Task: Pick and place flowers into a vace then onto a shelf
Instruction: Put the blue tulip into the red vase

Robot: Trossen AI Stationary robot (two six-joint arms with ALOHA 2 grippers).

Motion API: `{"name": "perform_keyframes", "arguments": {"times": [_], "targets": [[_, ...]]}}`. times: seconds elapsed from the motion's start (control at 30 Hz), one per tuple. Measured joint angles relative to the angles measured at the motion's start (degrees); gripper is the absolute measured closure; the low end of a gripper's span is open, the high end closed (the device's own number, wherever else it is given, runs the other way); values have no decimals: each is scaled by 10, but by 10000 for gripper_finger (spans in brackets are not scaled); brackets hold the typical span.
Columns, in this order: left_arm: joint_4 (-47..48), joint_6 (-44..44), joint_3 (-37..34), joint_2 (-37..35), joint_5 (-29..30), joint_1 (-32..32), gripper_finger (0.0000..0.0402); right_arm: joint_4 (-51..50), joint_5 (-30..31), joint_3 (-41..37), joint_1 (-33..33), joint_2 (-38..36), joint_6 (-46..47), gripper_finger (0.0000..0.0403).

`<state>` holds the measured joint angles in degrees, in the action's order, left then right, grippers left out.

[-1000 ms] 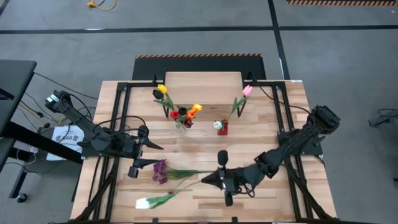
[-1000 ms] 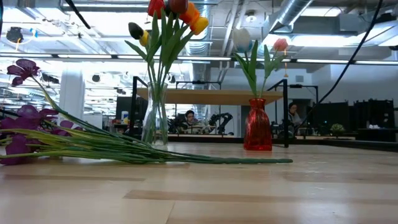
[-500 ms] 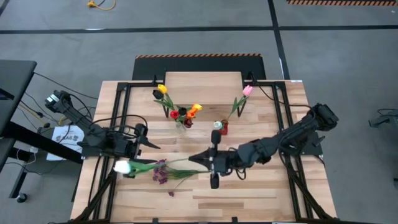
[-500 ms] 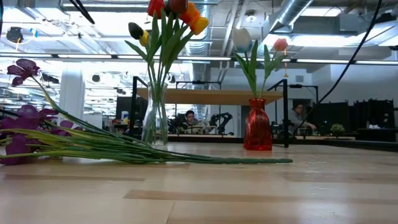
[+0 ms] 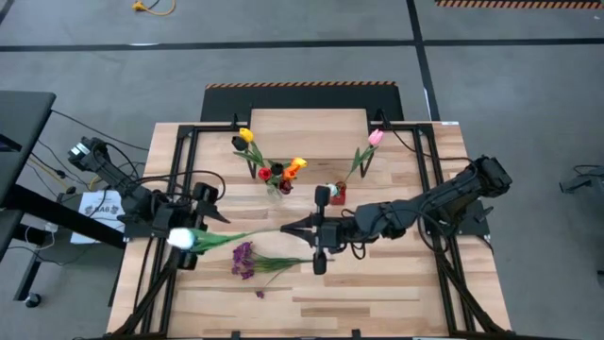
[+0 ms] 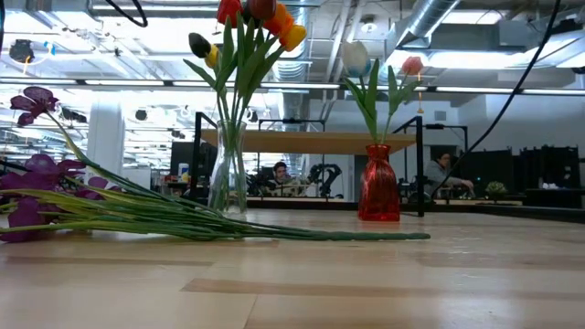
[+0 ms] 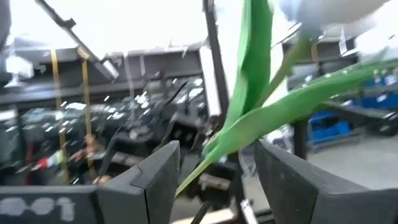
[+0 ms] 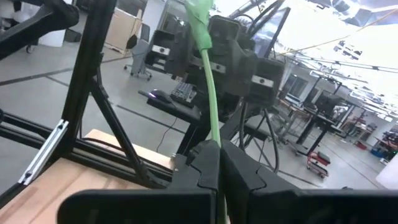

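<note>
A white tulip (image 5: 179,238) on a long green stem (image 5: 245,234) hangs level above the table. My right gripper (image 5: 289,229) is shut on the stem at mid-table. My left gripper (image 5: 215,219) stands open at the head end, tipped upward. In its wrist view its fingers stand on either side of the stem and leaf (image 7: 249,118); whether they touch, I cannot tell. Purple sprigs (image 5: 243,260) lie flat on the table. A clear vase (image 5: 276,179) holds several tulips. A red vase (image 5: 337,194) holds a pink one. The shelf (image 5: 307,123) stands at the far edge. My right gripper pinches the stem (image 8: 211,127) between its two shut fingers, at the end far from the head. The fingers come level from the table's right and lie along the stem. The tulip is lifted clear and reaches out level toward my left gripper.
Black frame rails (image 5: 184,170) run along both sides of the table. In the low view the sprigs' stems (image 6: 228,228) stretch across the near table in front of the clear vase (image 6: 228,174) and the red vase (image 6: 378,183). People sit in the room beyond.
My right gripper has risen and gone toward the far edge and the left, staying shut on the stem. The white tulip, whose head lay near the front edge, is lifted clear and has swung round to my left gripper. My left gripper has tipped upward.
</note>
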<state>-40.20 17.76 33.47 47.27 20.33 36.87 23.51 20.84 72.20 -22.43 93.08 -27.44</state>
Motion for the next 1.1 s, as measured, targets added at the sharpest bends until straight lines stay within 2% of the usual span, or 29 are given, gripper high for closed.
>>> {"name": "perform_keyframes", "arguments": {"times": [0.1, 0.67, 1.1], "targets": [[-13, 1, 0, 0, -21, 0, 203, 1, 0, 0, 2, 0, 0, 403], [-75, 2, 0, 63, -20, -24, 203, -9, 0, 0, 13, 0, 5, 403], [-82, 13, 0, 62, -8, -23, 205, -21, 2, 0, 12, 0, 6, 403]]}}
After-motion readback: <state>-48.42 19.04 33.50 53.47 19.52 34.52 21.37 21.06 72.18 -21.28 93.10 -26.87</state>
